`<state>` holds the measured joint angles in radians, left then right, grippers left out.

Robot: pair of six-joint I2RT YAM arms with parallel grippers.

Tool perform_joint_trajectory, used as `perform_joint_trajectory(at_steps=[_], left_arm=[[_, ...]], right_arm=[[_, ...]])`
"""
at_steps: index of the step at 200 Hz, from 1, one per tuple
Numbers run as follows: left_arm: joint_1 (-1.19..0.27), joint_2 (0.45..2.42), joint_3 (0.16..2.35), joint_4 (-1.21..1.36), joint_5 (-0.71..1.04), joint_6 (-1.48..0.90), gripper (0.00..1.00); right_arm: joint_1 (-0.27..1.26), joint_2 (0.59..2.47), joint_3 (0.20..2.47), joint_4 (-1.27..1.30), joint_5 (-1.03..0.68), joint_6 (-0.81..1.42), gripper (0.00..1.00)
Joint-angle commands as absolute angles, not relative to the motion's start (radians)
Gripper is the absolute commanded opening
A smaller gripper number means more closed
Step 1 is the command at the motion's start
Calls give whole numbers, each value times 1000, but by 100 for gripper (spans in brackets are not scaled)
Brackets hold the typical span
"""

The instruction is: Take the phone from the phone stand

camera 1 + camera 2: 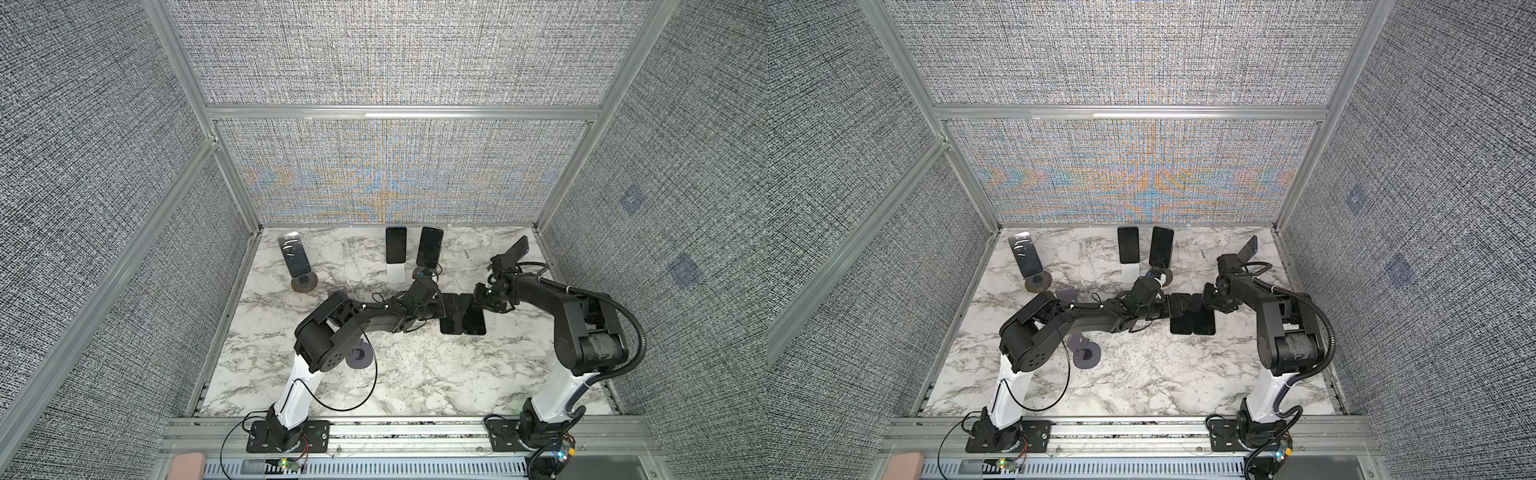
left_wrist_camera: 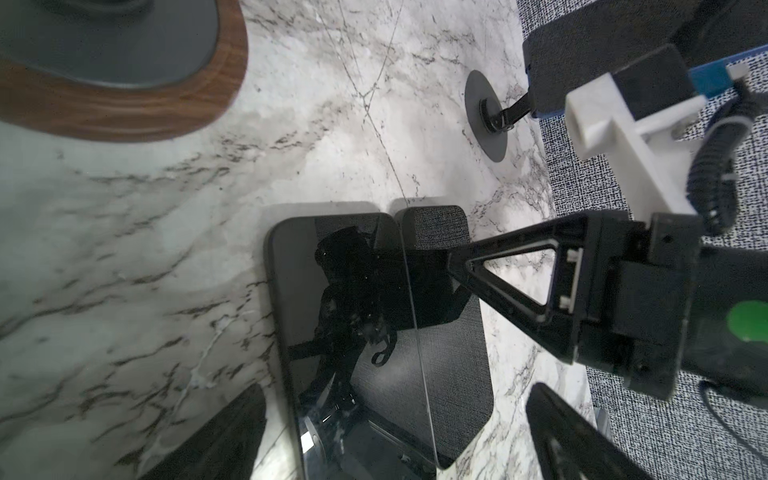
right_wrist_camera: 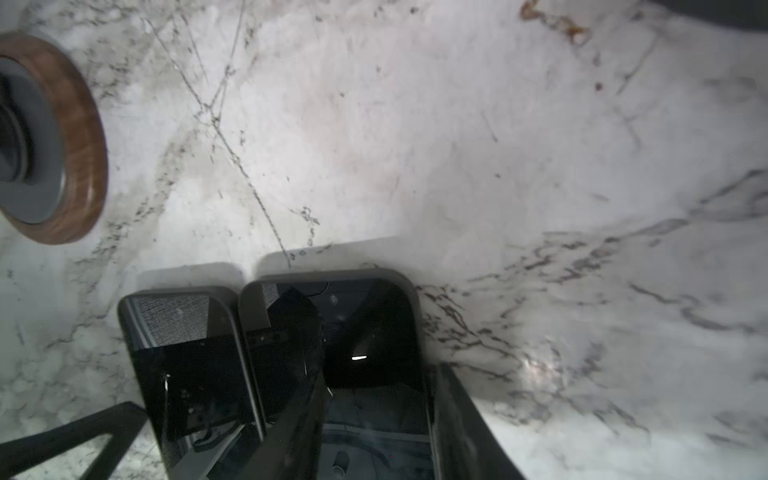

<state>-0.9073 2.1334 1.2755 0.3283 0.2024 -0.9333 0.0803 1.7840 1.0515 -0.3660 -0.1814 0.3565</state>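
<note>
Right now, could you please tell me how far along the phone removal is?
Done: the left flat phone and right flat phone lie side by side on the table. In hand: the right gripper stands open over the right one; the left gripper is open too. Remaining: the far-left phone, centre phone, centre-right phone and far-right phone sit on stands.

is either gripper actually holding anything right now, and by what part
Left gripper: open, nothing held. Right gripper is part open over the right-hand flat black phone lying on the marble table; it holds nothing.
</note>
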Motion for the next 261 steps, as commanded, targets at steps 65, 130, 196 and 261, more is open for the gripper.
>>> perform_joint_trajectory(at_steps=[65, 130, 196, 261], left_arm=[[-907, 2080, 1259, 312, 161, -891, 99], [-907, 1934, 1230, 209, 83, -779, 99], [-907, 1782, 1231, 97, 93, -580, 99], [-907, 1735, 1208, 91, 129, -551, 99]], right_arm=[[82, 1725, 1058, -391, -187, 352, 43], [80, 1539, 1065, -489, -172, 326, 53], [-133, 1339, 1222, -667, -196, 243, 62], [-298, 1507, 1472, -708, -288, 198, 92]])
